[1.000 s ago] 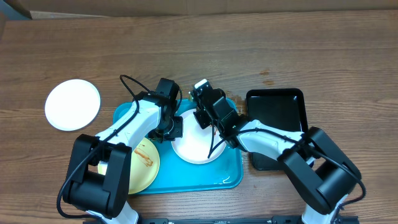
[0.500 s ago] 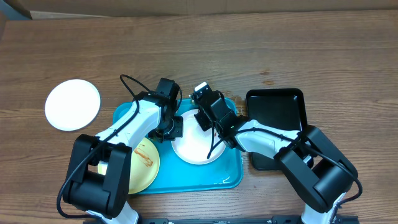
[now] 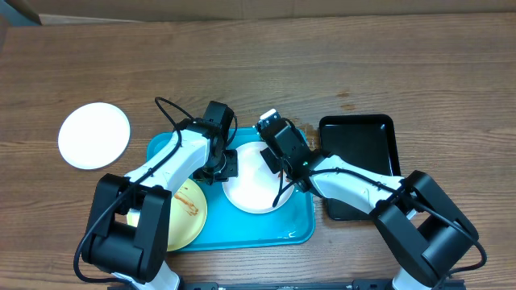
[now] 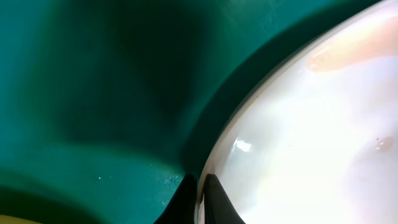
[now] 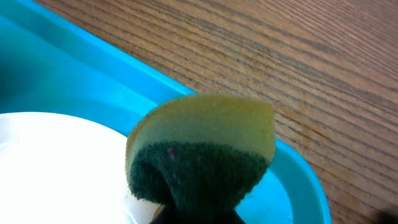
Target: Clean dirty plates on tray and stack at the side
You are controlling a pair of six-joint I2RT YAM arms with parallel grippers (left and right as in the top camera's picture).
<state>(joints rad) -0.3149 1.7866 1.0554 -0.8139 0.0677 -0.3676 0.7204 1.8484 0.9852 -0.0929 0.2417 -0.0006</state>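
Found both pairs of jaws closed on something. Saw the left gripper (image 4: 200, 190) pinched narrow on the rim of the white plate (image 3: 256, 184), with one dark fingertip (image 4: 219, 210) on either side of the edge in the left wrist view. Saw the right gripper (image 3: 276, 155) clamped on a sponge (image 5: 200, 155), yellow on top and dark green beneath, squeezed in at the grip and held at the far edge of that same plate. Could not tell whether sponge and plate touched. Made out a faint pinkish-tan patch on the plate's glossy surface in the left wrist view.

Located the white plate inside the blue tray (image 3: 242, 234), toward its far right part, with the left gripper at the plate's left rim. Found a yellow-green plate (image 3: 184, 216) in the tray's near left part, streaked with a brown-red smear, partly hidden under the left arm and lying just beside the white plate.

Noted a second white plate (image 3: 94, 135) on the wooden table (image 3: 322, 64), well to the left of the tray, with no smear visible on it. Noted a black tray (image 3: 359, 145) just right of the blue tray, its near end covered by the right arm.
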